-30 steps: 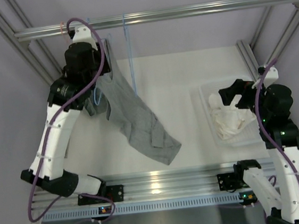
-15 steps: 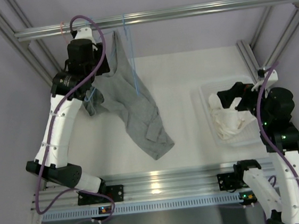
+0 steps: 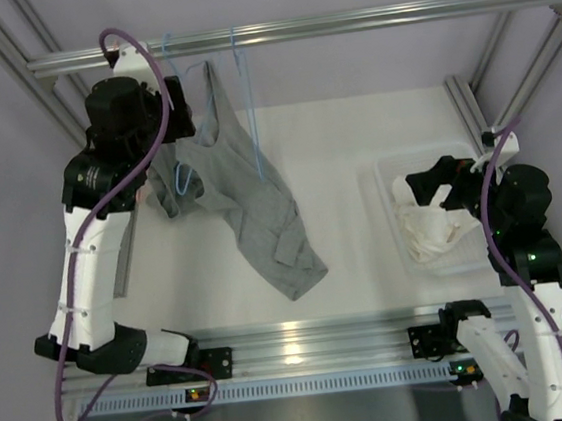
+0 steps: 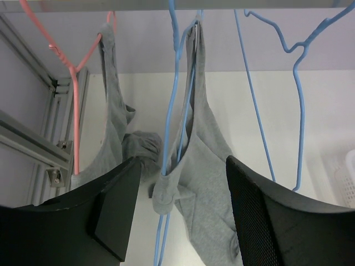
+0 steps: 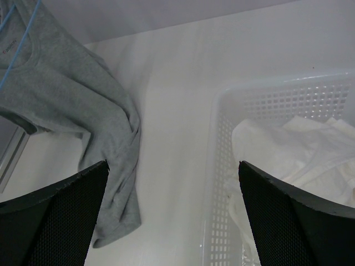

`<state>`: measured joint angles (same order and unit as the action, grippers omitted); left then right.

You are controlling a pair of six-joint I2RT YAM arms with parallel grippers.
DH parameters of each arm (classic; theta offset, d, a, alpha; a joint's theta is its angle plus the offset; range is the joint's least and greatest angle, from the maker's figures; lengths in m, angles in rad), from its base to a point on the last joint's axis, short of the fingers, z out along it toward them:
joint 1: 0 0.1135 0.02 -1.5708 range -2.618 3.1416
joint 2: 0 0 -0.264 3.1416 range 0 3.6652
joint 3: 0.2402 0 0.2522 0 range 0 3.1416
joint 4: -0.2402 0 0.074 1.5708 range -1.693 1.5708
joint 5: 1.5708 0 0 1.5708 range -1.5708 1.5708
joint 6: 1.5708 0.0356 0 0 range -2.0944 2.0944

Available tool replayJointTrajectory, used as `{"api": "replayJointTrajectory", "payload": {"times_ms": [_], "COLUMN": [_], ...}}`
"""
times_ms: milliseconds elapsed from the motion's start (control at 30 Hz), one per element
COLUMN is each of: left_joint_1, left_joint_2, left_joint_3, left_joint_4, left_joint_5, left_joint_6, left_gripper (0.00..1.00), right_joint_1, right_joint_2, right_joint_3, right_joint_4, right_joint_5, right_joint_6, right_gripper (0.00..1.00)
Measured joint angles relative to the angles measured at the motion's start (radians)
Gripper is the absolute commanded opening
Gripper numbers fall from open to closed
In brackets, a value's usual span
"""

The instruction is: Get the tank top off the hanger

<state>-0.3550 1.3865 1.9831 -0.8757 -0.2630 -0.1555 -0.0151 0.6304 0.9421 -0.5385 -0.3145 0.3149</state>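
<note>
A grey tank top point(image 3: 261, 208) hangs by a strap from a blue hanger point(image 3: 245, 94) on the top rail, and its lower part lies crumpled on the white table. My left gripper point(image 3: 183, 120) is high at the rail, just left of the garment, open and empty. In the left wrist view the strap point(image 4: 166, 185) looped over the blue hanger point(image 4: 178, 111) lies between my spread fingers point(image 4: 113, 205), untouched. My right gripper point(image 3: 427, 183) is open and empty above the basket. The right wrist view shows the tank top's lower part point(image 5: 105, 127) on the table.
A white basket point(image 3: 388, 224) holding white cloth point(image 3: 428, 225) stands at the right. A second, empty blue hanger point(image 4: 299, 111) hangs right of the garment. A pink hanger point(image 4: 72, 77) with grey cloth point(image 4: 113, 127) hangs at the left. Frame posts flank the table.
My left arm has drawn back to the left, away from the tank top. The garment's lower end has slid slightly left on the table. My right arm has barely moved.
</note>
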Motion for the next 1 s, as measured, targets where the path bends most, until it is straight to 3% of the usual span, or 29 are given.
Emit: {"api": "replayJointTrajectory", "payload": {"times_ms": [133,233,467,567,600,667,1000], "left_joint_1": [0.002,0.021,0.073,0.072,0.072,0.072,0.072], "left_joint_2": [0.033,0.09,0.192,0.186,0.182,0.171,0.115], "left_joint_3": [0.016,0.016,-0.002,-0.005,-0.005,-0.006,-0.013], "left_joint_4": [0.002,0.003,0.006,0.011,0.015,0.021,0.038], "left_joint_5": [-0.01,-0.003,0.029,0.035,0.039,0.043,0.068], "left_joint_6": [0.016,0.024,0.026,0.027,0.027,0.025,0.023], "left_gripper": [0.64,0.55,0.22,0.19,0.1,0.0,0.0], "right_joint_1": [0.0,0.0,0.0,0.0,0.0,0.0,0.0], "right_joint_2": [-0.001,-0.005,-0.011,-0.014,-0.015,-0.016,-0.021], "right_joint_3": [0.0,0.0,0.0,-0.002,-0.004,-0.007,-0.013], "right_joint_4": [0.0,0.0,0.0,0.001,0.003,0.006,0.02], "right_joint_5": [-0.006,-0.012,-0.017,-0.019,-0.02,-0.023,-0.029], "right_joint_6": [0.0,0.0,0.0,0.0,0.0,0.0,0.0], "right_gripper": [0.97,0.97,0.97,0.97,0.98,0.97,0.97]}}
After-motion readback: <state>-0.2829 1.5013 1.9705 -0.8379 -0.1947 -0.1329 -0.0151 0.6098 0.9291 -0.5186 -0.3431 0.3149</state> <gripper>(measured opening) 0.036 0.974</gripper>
